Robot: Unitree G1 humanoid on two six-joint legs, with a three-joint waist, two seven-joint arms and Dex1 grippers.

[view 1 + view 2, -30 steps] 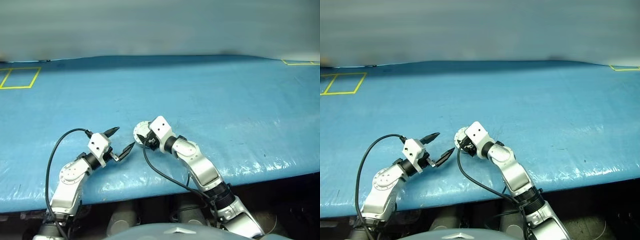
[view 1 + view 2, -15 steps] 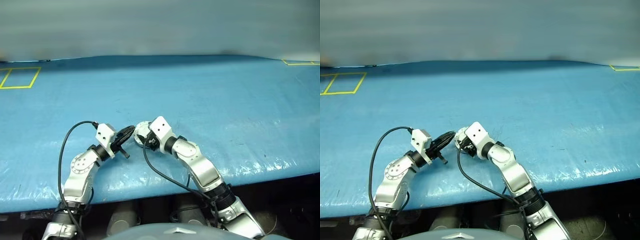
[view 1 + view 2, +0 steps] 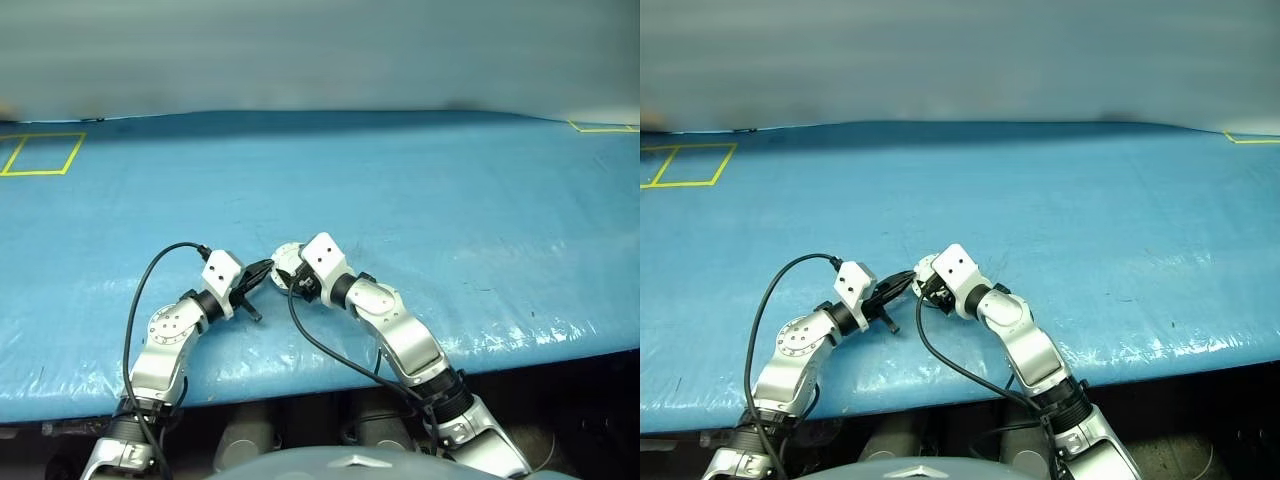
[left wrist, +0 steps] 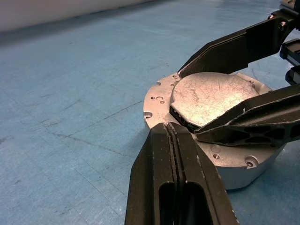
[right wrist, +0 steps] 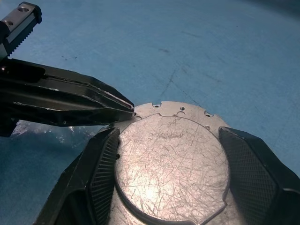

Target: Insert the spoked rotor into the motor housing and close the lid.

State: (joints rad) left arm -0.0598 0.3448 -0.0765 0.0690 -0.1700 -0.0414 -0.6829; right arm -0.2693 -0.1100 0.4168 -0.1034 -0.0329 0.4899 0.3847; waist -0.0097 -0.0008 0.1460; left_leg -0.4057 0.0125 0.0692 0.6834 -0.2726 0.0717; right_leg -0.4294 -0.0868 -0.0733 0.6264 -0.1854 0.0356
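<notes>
Grey lid (image 5: 171,161) faces up, clamped by right tool (image 5: 168,164); left tool (image 4: 169,136) pressed together

no readable text, no labels, no brand names, no numbers, no signs on anything in these views

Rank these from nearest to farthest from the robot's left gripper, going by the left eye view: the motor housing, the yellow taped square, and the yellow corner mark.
From the left gripper:
1. Motor housing: right at the gripper's tip, just to its right.
2. Yellow taped square: far back on the table's left side.
3. Yellow corner mark: at the far right back corner, across the whole table.
</notes>
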